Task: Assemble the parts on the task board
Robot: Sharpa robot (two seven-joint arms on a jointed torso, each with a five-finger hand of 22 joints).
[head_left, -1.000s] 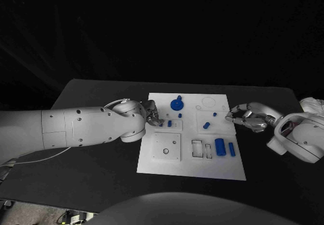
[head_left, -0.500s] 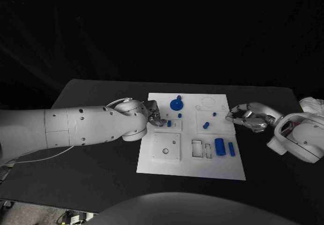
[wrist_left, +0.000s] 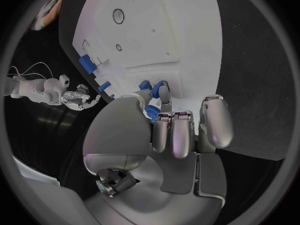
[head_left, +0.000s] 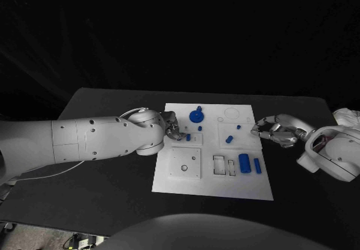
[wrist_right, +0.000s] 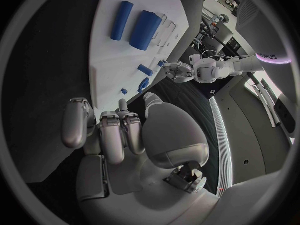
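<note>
The white task board (head_left: 212,179) lies mid-table. My left hand (head_left: 171,130) sits over the board's left side, fingers curled, pinching a small blue part (head_left: 188,137) between thumb and fingertips; another blue part (wrist_left: 156,91) shows just past the fingers (wrist_left: 172,132). My right hand (head_left: 271,130) hovers at the board's right edge, fingers curled in with nothing in them. A blue gear-like piece (head_left: 196,115), a short peg (head_left: 229,139), a thick cylinder (head_left: 244,162) and a thin cylinder (head_left: 257,165) lie on the board.
A square insert with a hole (head_left: 185,163) and rectangular slots (head_left: 224,164) occupy the board's near half. A pale cloth-like thing (head_left: 347,115) lies at the table's right edge. Black table (head_left: 98,182) surrounds the board.
The left forearm has crept slightly to the right; both hands stay where they were and no part has moved.
</note>
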